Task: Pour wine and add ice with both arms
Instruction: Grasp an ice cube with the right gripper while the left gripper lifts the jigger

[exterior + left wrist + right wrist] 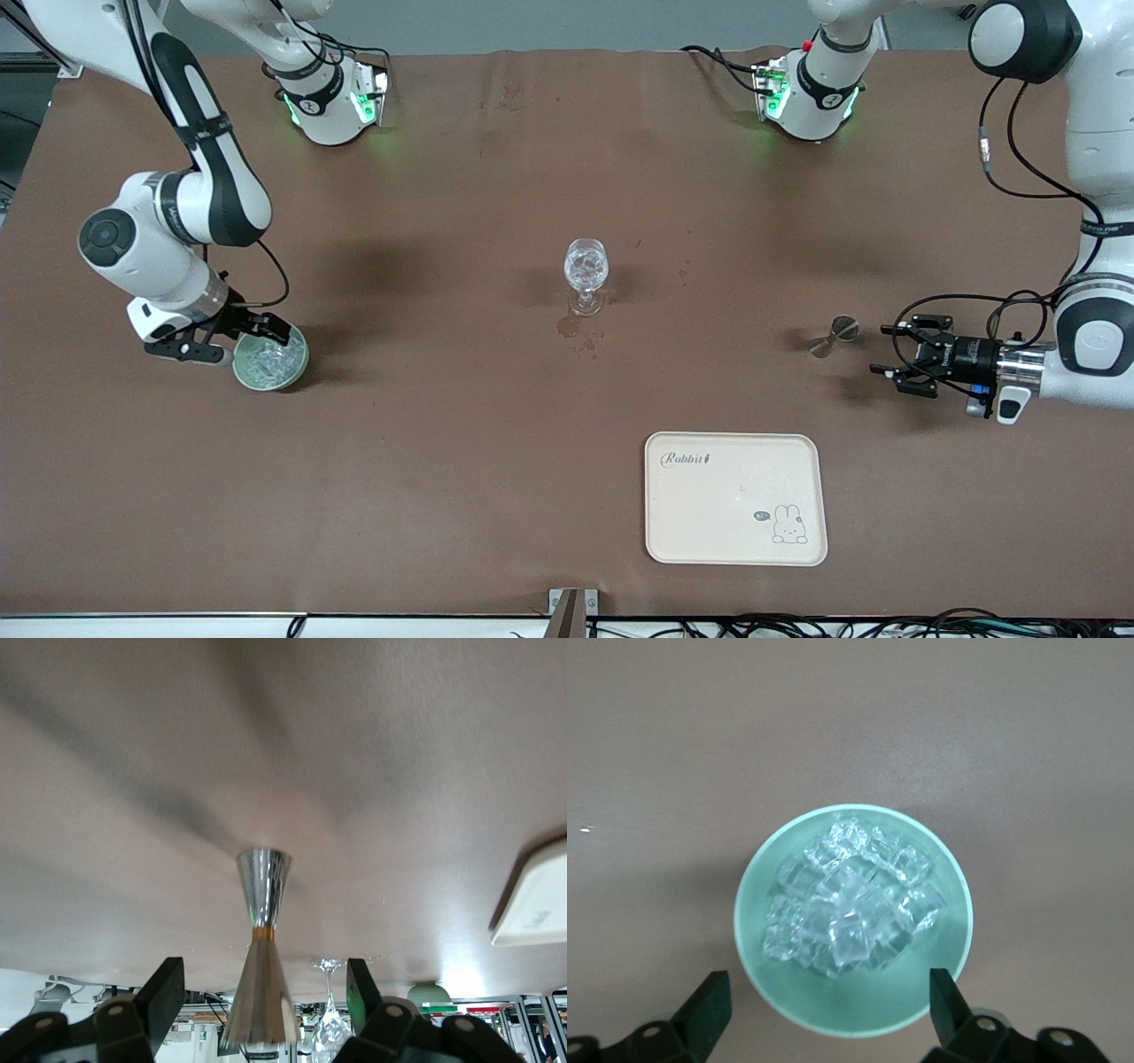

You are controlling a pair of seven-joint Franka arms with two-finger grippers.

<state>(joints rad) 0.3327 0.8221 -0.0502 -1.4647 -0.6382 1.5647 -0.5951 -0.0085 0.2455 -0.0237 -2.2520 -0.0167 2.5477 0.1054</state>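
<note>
So the right gripper [237, 341] sits at the left-middle of the front view, fingers spread wide, right at the rim of the pale green bowl [270, 359]. In the right wrist view both fingertips [709, 1005] stand on either side of the bowl [855, 917], not visibly pressing on it, so nothing's held. The ice [850, 899] is heaped in that bowl as a pile of clear chunks.

The left gripper [897, 356] is at the right-middle of the front view, lying sideways low over the table, fingers apart and holding nothing. The steel jigger [834, 336] stands just in front of it, close to the fingertips but apart from them; in the left wrist view the jigger [261, 948] lines up between the two fingers [164, 997].

The wine glass [586, 275] stands near the centre of the frame with something clear and glinting in it, a small wet stain [578, 335] just below its foot. The cream tray [735, 498] lies at lower right, and there's wide brown tabletop [425, 443] between everything.
</note>
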